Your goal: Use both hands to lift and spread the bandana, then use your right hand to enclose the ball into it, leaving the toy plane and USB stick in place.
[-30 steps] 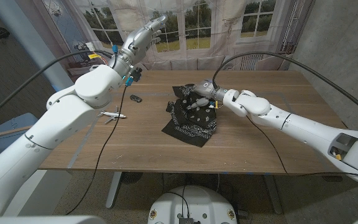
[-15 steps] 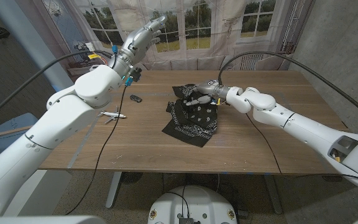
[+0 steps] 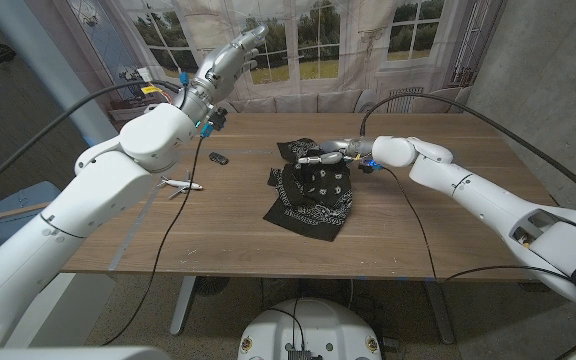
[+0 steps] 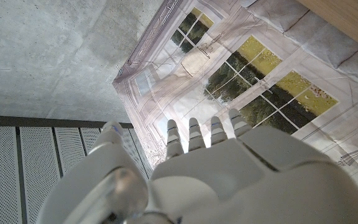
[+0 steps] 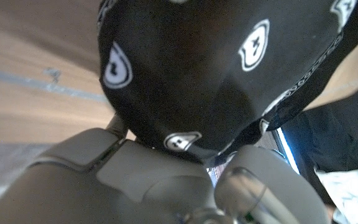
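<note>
Right wrist view: bandana [image 5: 216, 68] drapes right hand [image 5: 160, 180], which is mostly open

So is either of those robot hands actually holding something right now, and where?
The right hand has its fingers on the black bandana, at its bunched far end; a firm grip cannot be told. The left hand is raised, holding nothing.

- My right hand [image 3: 320, 157] still sits on the bandana [image 3: 311, 192], toward its far edge.
- My right forearm now lies flatter and swings in from the side.
- The bandana's near part is more exposed and lies a bit wider.
- In my right wrist view, black cloth [image 5: 229, 68] drapes over the fingers.
</note>
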Controlling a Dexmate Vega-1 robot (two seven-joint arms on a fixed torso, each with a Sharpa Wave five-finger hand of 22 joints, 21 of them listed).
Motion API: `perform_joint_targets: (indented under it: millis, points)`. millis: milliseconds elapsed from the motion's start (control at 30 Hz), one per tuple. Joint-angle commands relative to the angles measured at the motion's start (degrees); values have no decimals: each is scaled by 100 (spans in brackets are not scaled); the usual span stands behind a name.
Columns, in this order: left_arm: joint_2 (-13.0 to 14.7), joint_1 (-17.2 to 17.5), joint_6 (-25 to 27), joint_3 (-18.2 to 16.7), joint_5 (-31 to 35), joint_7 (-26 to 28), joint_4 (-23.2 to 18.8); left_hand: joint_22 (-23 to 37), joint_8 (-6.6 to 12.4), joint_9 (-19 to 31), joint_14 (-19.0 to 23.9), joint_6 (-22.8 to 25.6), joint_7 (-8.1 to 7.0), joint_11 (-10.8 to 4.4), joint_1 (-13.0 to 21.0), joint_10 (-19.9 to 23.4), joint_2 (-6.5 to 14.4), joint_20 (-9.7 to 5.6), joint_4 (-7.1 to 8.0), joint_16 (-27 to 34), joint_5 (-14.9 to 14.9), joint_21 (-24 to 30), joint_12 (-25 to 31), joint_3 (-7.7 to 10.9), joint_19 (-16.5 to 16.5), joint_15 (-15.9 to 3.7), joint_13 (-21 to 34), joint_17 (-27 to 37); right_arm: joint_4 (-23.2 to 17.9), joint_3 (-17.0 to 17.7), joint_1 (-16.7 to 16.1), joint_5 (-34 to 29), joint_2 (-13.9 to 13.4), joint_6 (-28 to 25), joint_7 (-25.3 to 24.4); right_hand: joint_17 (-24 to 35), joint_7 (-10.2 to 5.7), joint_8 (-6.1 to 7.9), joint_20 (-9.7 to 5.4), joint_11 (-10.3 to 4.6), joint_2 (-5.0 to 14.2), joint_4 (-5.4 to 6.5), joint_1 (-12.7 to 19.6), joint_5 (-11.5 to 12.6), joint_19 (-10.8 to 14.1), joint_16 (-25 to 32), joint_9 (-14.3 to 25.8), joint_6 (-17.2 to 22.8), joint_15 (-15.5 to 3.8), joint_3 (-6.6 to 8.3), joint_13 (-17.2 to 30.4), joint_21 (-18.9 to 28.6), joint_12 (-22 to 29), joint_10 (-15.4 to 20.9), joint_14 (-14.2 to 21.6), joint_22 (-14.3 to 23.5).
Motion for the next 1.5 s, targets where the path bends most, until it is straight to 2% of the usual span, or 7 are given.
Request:
perform_joint_targets:
  millis: [33,367,700,800,1033,1233,1500]
  points:
    - [56,39,-11,-68,-61,-46,18,35,11,18,-48,24,0,26,-31,-24,23,18,-46,8,14,-39,19,17,-14,5,12,6,1278,498,120,3788,675,650,1098,-27,1,20,12,6,37,-44,47,35,-115,-6,11,-87,15,-20,3,-84,-41,-78,-90,26]
    - [130,179,-122,-226,-135,-123,38,35,8,18,-56,14,3,40,-34,-37,19,18,-62,8,13,-43,16,22,-20,7,12,6,1900,823,148,4510,1121,883,1223,-76,-28,16,10,25,92,-83,128,51,-170,16,5,-180,-1,-3,-17,-159,-59,-126,-150,34]
    - [174,465,-388,-465,-340,-332,215,37,-15,18,-53,-48,-26,38,-44,-61,15,18,-76,12,11,-43,9,24,-15,7,11,6,2173,1105,202,4974,1362,893,1307,-184,-79,48,-44,-46,246,-137,284,63,-62,27,-14,-187,-114,67,-74,-198,-65,-133,-265,39]
    - [186,585,-493,-551,-427,-422,287,38,-49,16,-57,-149,-96,41,-55,-100,10,17,-87,14,9,-41,-4,25,-8,8,11,7,2229,1181,210,5093,1414,845,1320,-210,-80,63,-49,-45,287,-146,317,61,-37,40,-18,-156,-126,85,-88,-207,-55,-103,-249,40]
    - [198,887,-769,-740,-641,-677,485,39,-69,13,-81,-243,-146,44,-69,-154,8,17,-98,8,6,-41,-21,27,-5,26,10,8,2124,1396,80,5345,1446,653,1075,-258,-76,71,-51,-25,341,-160,363,55,5,57,-25,-142,-138,106,-113,-222,-35,-36,-225,40]
    - [192,1095,-1037,-862,-902,-1035,777,40,-66,12,-87,-262,-150,56,-79,-169,8,17,-102,8,5,-44,-24,28,-9,29,9,9,1797,1588,-144,5471,1376,430,515,-302,-51,82,-39,-19,375,-169,394,44,58,77,-29,-112,-147,116,-135,-229,-19,23,-179,41]
    - [147,1214,-1129,-728,-1073,-1213,1080,40,-75,10,-146,-325,-144,58,-98,-232,9,17,-106,-10,2,-55,-43,28,-33,51,8,11,1700,1806,-294,5637,1390,242,-84,-373,-26,100,-85,2,416,-184,437,23,134,98,-36,-52,-278,125,-169,-243,-2,99,-115,43]
